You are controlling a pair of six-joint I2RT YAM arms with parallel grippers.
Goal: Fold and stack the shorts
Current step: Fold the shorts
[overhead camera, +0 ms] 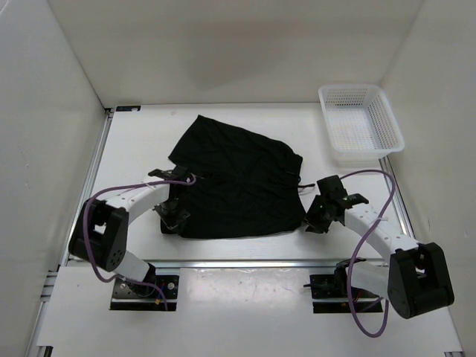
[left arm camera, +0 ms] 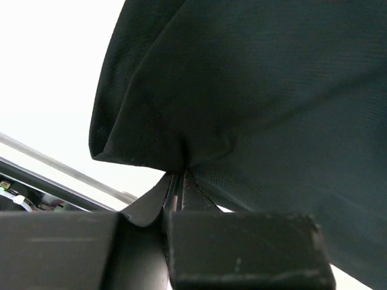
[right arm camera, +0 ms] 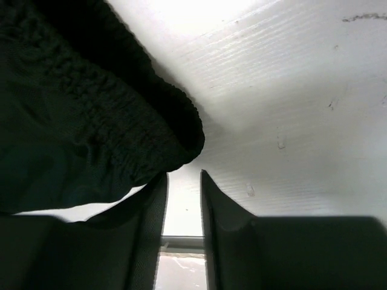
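Note:
The black shorts [overhead camera: 234,178] lie spread on the white table, one part reaching toward the far left. My left gripper [overhead camera: 172,216] is at their near left corner. In the left wrist view it [left arm camera: 180,176] is shut on a pinched fold of the shorts [left arm camera: 254,90], which drape over it. My right gripper [overhead camera: 312,219] is at the near right corner. In the right wrist view it [right arm camera: 183,175] is open by a narrow gap with only table between the jaws. The gathered waistband corner [right arm camera: 121,127] lies just ahead of the left finger [right arm camera: 151,211], apart from it.
A white mesh basket [overhead camera: 360,123] stands at the far right corner. White walls enclose the table on three sides. A metal rail [overhead camera: 245,262] runs along the table's near edge, just on the near side of both grippers.

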